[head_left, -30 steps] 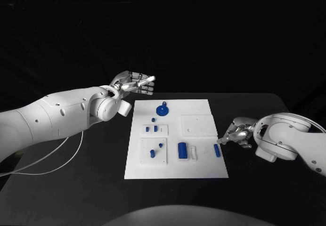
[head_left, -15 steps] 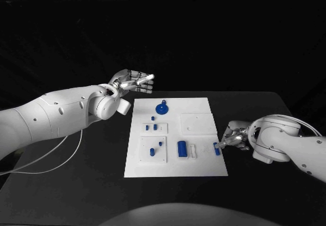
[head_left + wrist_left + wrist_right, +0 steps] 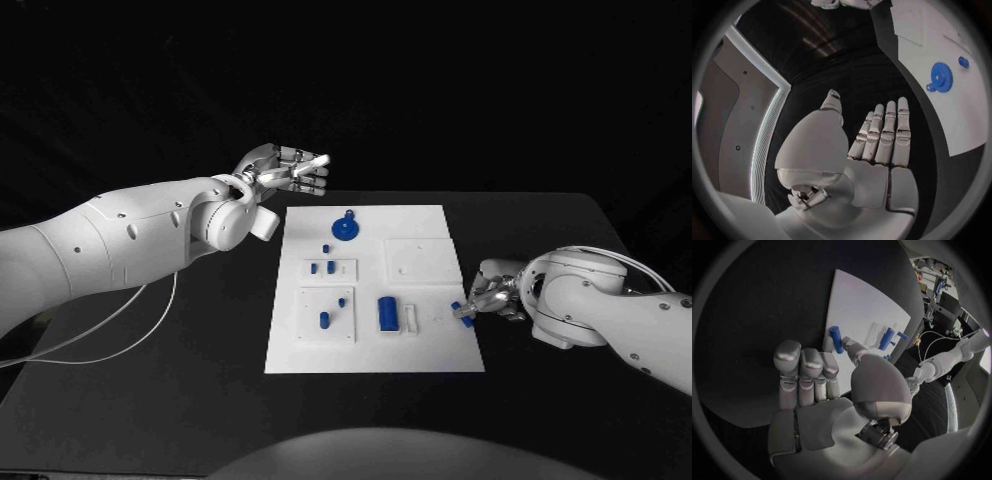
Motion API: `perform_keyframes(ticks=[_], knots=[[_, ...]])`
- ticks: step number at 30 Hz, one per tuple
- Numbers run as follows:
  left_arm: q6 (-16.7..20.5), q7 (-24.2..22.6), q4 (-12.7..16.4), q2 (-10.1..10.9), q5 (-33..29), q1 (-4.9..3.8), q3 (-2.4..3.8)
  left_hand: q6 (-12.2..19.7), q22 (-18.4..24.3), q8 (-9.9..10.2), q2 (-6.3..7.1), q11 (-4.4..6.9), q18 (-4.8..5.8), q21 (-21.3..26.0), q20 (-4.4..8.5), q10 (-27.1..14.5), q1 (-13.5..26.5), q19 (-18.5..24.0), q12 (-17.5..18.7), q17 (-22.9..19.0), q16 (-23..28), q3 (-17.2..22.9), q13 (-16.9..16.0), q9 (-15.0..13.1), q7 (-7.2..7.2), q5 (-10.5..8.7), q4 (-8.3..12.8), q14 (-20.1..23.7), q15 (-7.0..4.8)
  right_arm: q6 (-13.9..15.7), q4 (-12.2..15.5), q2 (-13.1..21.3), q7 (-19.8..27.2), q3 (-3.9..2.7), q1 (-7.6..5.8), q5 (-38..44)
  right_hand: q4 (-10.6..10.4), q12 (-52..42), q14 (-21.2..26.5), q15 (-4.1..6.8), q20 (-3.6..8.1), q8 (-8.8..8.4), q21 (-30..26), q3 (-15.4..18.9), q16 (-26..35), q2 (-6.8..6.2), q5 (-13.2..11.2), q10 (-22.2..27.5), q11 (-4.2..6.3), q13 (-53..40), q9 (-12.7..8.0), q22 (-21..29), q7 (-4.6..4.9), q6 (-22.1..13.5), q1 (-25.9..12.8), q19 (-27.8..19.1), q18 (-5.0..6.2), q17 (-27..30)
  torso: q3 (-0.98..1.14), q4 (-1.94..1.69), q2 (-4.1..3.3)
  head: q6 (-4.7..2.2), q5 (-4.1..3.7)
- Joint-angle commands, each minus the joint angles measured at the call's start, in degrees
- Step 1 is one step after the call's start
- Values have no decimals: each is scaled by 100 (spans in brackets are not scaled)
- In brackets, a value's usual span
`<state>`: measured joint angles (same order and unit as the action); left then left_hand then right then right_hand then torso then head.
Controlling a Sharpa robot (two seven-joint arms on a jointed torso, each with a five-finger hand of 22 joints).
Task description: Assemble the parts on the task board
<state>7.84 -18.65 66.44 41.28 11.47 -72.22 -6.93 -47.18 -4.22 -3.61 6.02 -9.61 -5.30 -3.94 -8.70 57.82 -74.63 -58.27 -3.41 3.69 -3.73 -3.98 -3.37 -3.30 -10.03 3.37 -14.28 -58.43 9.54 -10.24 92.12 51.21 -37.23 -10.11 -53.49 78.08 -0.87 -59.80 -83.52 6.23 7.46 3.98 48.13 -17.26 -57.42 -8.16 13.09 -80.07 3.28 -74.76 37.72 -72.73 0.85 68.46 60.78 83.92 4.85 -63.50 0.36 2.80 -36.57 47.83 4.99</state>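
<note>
The right hand [image 3: 495,296] sits at the right edge of the task board [image 3: 433,355], its fingers curled and a fingertip reaching toward a small blue peg [image 3: 463,312] that lies flat on the board close to that edge. The right wrist view shows the same peg [image 3: 836,339] just beyond the fingertips, with the thumb close to it; whether the hand already touches or pinches it cannot be told, and it appears to hold nothing yet. To do this step well, the hand should probably settle thumb and finger on opposite long sides of the peg, close gently so the piece does not roll off the board's edge, and lift straight up before carrying it to a socket. The right arm bends in from the table's right side with the wrist low over the surface. The left hand [image 3: 284,172] hovers beyond the board's far left corner, raised off the table, palm flat and fingers straight and side by side, empty, as the left wrist view [image 3: 879,145] confirms.
</note>
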Motion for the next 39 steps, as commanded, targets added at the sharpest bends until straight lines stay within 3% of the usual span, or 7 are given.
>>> perform_keyframes(ticks=[1,7,11,13,16,27,39], knots=[[-73,-55,14,-8,-9,-1,4,-3,8,13,38,-17,-25,-16,-18,-10,-40,5,-24,-5,25,1,0,6,3,3,-22,8,6,-145,-8,-32,-26,52,33,223,73,29,2,9,10,-33,-36,-35,18,15,19,6,15,9,-23,-12,-7,-44,60,324,-51,2,0,2,-3,7,4],[-82,-49,16,-18,-9,-1,4,-3,8,13,38,-17,-25,-16,-18,-10,-40,5,-24,-5,25,1,0,6,3,3,-22,8,6,-151,-33,-81,-29,127,35,331,339,27,0,13,12,-35,-45,-92,20,167,240,15,26,11,-52,-21,-19,-52,131,323,-59,-3,-3,-5,2,4,0],[-88,-44,14,-21,-9,-1,4,-3,8,13,38,-17,-25,-16,-18,-10,-40,5,-24,-5,25,1,0,6,3,3,-22,8,6,-75,-58,-104,-31,150,37,365,768,33,3,22,19,-29,-76,-424,42,451,455,30,44,13,-58,-14,-39,-81,271,324,-69,11,-1,-2,0,8,7],[-90,-41,12,-21,-9,-1,4,-3,8,13,38,-17,-25,-16,-18,-10,-40,5,-24,-5,25,1,0,6,3,3,-22,8,6,-22,-67,-108,-33,156,38,363,1122,61,2,9,15,-19,-80,-727,55,537,657,38,27,32,116,-16,-27,-139,191,324,-77,22,-1,1,1,4,5],[-87,-39,10,-20,-9,-1,4,-3,8,13,38,-17,-25,-16,-18,-10,-40,5,-24,-5,25,1,0,6,3,3,-22,8,6,69,-67,-110,-31,162,38,307,1396,73,5,-4,1,-18,-82,-1065,66,625,960,39,16,45,416,-25,50,-179,6,324,-68,33,0,3,1,-2,8],[-93,-40,7,-28,-9,-1,4,11,8,15,36,-18,-25,-16,-19,-14,-36,6,-24,-5,25,-2,0,7,1,1,-26,10,6,357,-28,-135,-9,165,39,28,1541,54,12,-6,-6,-29,-71,-1488,60,604,1688,44,6,33,457,-56,100,-149,-213,324,-53,35,1,4,0,15,12],[-106,-37,3,-33,-9,-1,4,24,8,16,35,-19,-25,-16,-20,-17,-33,7,-24,-5,25,-4,0,8,-1,-2,-30,12,6,899,280,-94,48,164,37,-545,1564,66,17,5,4,-28,-79,-1580,77,547,1898,30,19,45,435,-63,91,-85,-236,325,-54,53,1,-1,-1,41,29]])
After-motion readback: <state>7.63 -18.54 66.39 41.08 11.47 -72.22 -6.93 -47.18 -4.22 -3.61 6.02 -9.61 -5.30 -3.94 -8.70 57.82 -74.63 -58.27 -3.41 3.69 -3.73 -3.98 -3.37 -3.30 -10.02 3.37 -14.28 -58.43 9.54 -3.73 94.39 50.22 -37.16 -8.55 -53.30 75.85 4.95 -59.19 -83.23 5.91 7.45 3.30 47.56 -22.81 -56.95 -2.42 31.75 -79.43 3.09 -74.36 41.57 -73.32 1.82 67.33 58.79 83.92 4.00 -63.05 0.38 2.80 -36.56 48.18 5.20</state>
